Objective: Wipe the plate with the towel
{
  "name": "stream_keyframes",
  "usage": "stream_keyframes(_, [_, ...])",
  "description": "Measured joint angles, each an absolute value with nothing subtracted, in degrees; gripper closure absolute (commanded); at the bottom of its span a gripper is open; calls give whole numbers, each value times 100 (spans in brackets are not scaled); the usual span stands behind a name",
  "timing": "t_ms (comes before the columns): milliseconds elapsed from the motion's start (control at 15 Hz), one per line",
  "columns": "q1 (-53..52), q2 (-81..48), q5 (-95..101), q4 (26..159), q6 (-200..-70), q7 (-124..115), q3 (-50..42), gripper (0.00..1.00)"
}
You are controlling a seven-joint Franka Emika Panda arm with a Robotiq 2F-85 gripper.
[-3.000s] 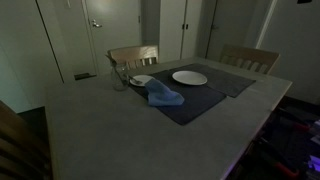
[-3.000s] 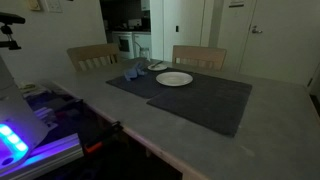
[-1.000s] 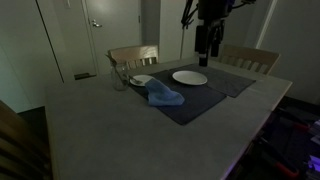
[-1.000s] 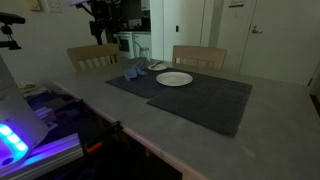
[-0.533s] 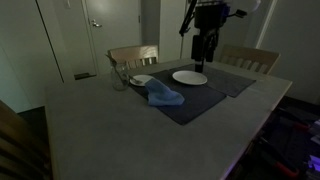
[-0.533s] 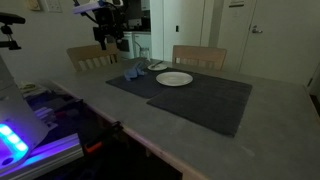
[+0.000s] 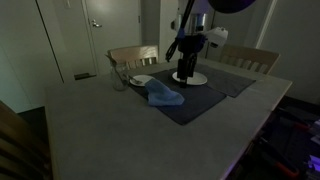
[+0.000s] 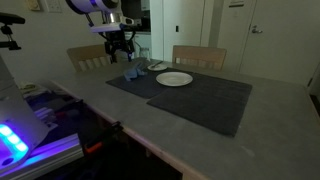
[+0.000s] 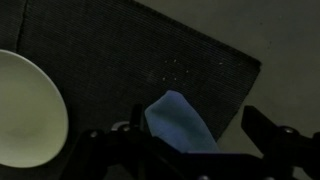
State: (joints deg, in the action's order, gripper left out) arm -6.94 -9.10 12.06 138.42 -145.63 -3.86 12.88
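**Risk check: towel grab beside the plate**

- The claw (image 9: 197, 132) is being held open, with nothing in it; the fingers are being kept wide apart at the bottom of the wrist view.
- The blue towel (image 9: 180, 120) is being framed between those fingers, bunched on the dark mat (image 9: 200, 60). Its near part is being hidden by the claw body.
- In both exterior views the claw (image 8: 124, 50) is hanging above the towel (image 8: 131, 71), clearly apart from it, with no contact.
- The plate (image 9: 25, 110) is being seen at the left of the wrist view, just beside the towel and outside the fingers.

Likely failure modes:
- The mat is probably being risked with the towel: if the pinch goes too deep, both layers could be lifted and the plate (image 7: 192, 78) dragged.
- The plate rim could be clipped by the left finger if the descent is drifting left.
- The glass (image 7: 120, 78) by the edge of the mat (image 7: 100, 130) could be tipped by a trailing towel corner.
- Only a thin fold may be caught, so the towel could be dropped mid-wipe.
- Lighting is dim, so depth is being judged poorly.
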Motion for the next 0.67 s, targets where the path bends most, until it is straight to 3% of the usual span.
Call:
stream_keyframes(267, [-806,-1794,1195,13106,-14651,-37,1172,0])
stream_keyframes(667, [-854,-1779,1147,13137,-14636,-49,1147,0])
